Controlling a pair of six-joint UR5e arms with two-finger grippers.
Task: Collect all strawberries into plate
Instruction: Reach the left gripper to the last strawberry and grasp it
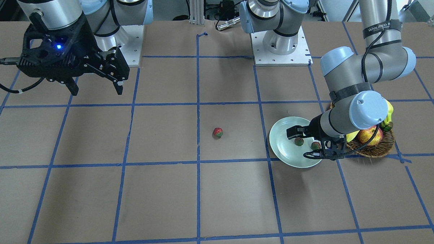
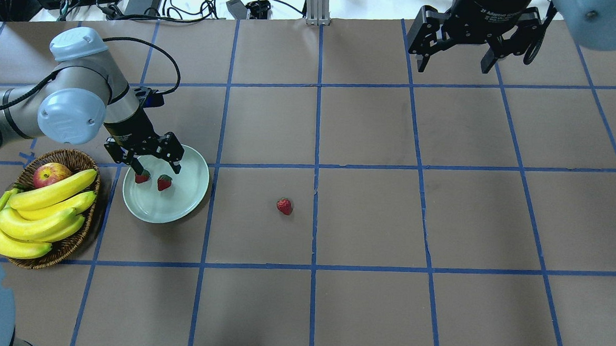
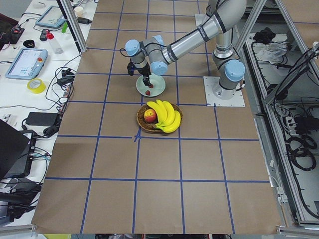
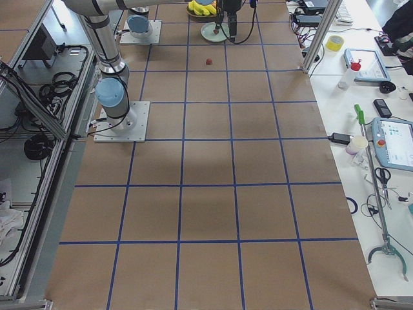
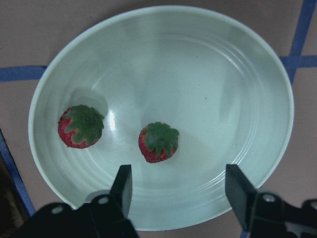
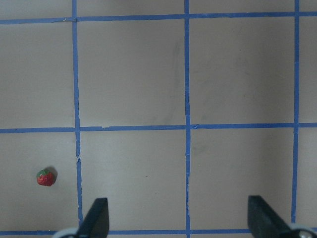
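Two strawberries (image 5: 158, 142) (image 5: 80, 126) lie in the pale green plate (image 5: 247, 59); they also show in the overhead view (image 2: 164, 182) (image 2: 142, 177) on the plate (image 2: 179, 206). My left gripper (image 5: 178, 186) is open and empty just above them, jaws spread over the plate's rim (image 2: 152, 168). A third strawberry (image 2: 284, 206) lies on the table right of the plate; it shows in the right wrist view (image 6: 45, 177) too. My right gripper (image 2: 453, 58) is open and empty, high over the far right of the table.
A brown wicker basket (image 2: 67, 247) with bananas (image 2: 37, 214) and an apple (image 2: 49, 174) stands just left of the plate, beside my left arm's wrist. Blue tape lines grid the brown table. Cables and devices lie beyond the far edge.
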